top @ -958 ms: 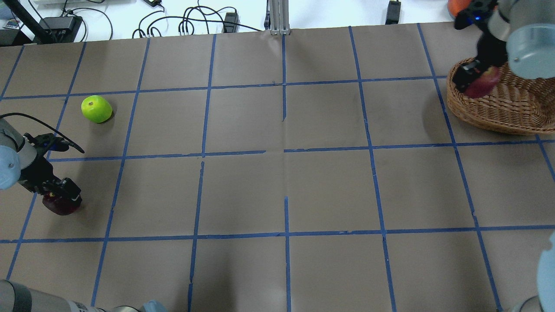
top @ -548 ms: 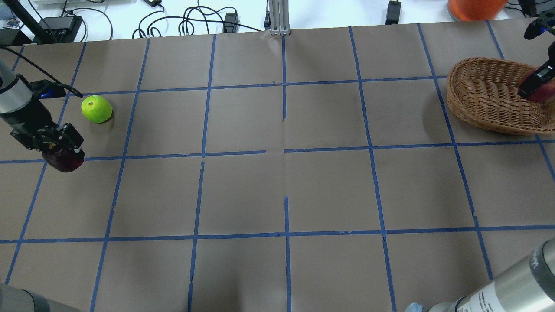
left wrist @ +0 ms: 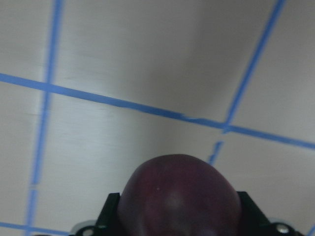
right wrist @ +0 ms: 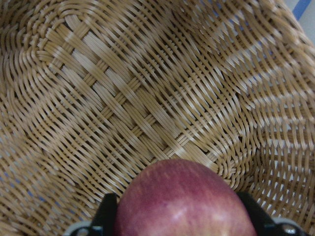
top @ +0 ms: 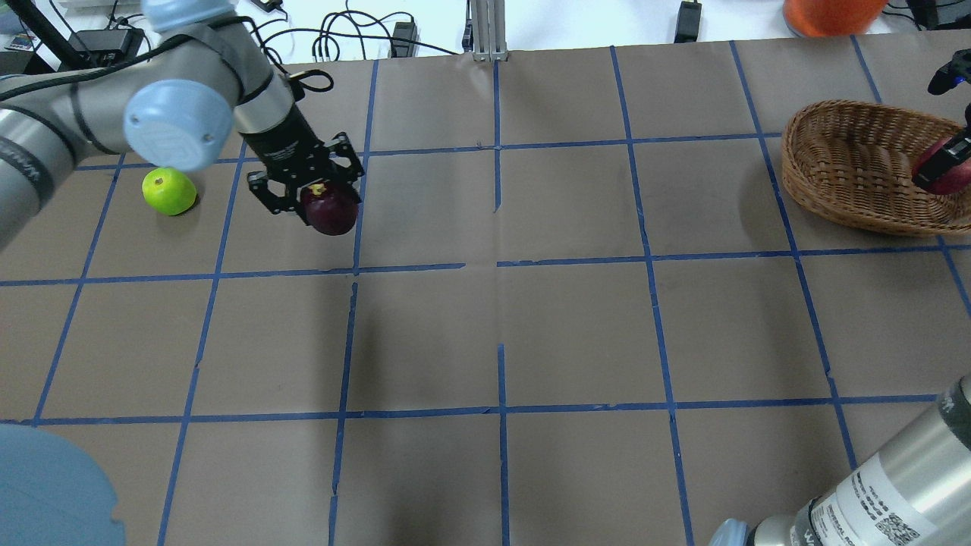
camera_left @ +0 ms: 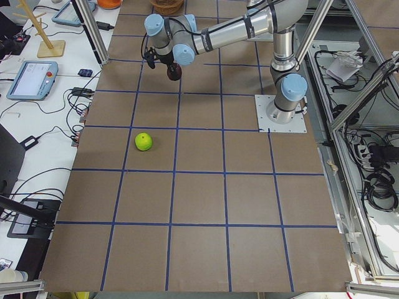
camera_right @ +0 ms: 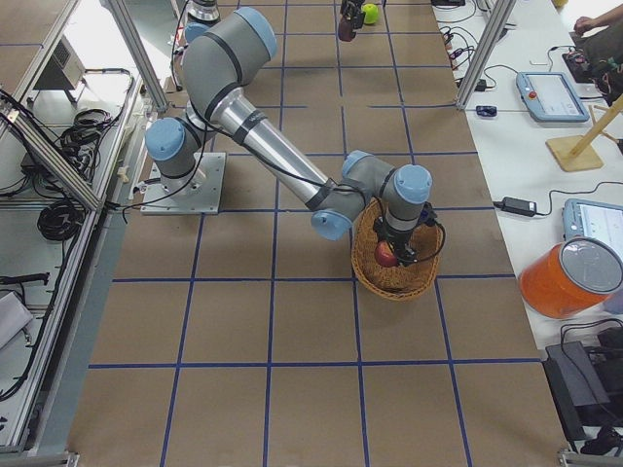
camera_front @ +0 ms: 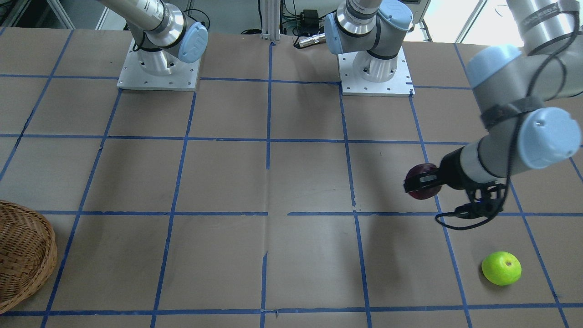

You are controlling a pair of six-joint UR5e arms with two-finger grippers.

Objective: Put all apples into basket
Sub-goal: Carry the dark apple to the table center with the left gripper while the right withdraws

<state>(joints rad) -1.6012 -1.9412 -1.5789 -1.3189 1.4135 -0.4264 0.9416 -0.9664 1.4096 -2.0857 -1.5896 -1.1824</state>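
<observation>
One brown bench, gridded with blue tape, fills the overhead view. The wicker basket sits at its right edge. Within the basket's rim, the right end effector is closed around the red apple. At upper left, the left end effector clamps the maroon apple clear of the bench. Further left, the green apple lies on the bench, ungripped.
</observation>
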